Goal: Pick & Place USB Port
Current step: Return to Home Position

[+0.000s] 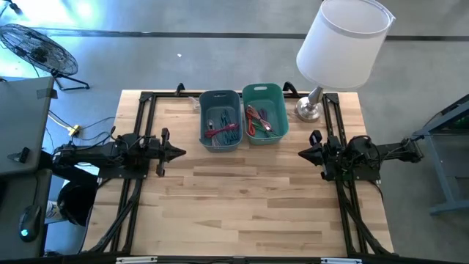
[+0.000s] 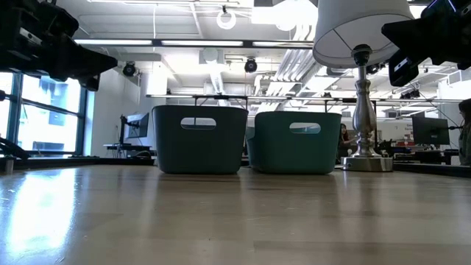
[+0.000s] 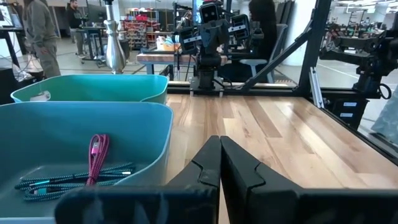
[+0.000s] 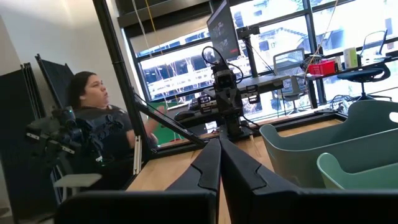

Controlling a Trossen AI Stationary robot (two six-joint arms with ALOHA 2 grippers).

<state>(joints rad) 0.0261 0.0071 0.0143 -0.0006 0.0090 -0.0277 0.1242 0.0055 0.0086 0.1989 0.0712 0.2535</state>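
While cables (image 1: 222,131) fill bins (image 1: 220,93), jaws closed.

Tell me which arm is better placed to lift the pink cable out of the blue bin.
Left, probably. The left claw hovers shut on the side of the blue bin, which holds the pink cable. The right claw sits beyond the green bin, which stands between.

Two matte black robot arms, the left arm (image 1: 110,152) and the right arm (image 1: 370,152), are each built from blocky, jointed segments. Each tapers to a two-finger pincer: the left pincer (image 1: 178,152) and the right pincer (image 1: 303,153). Seen close, the left pincer's fingers (image 3: 202,174) are dark, flat-sided wedges with stepped, angular edges that narrow to pointed tips.
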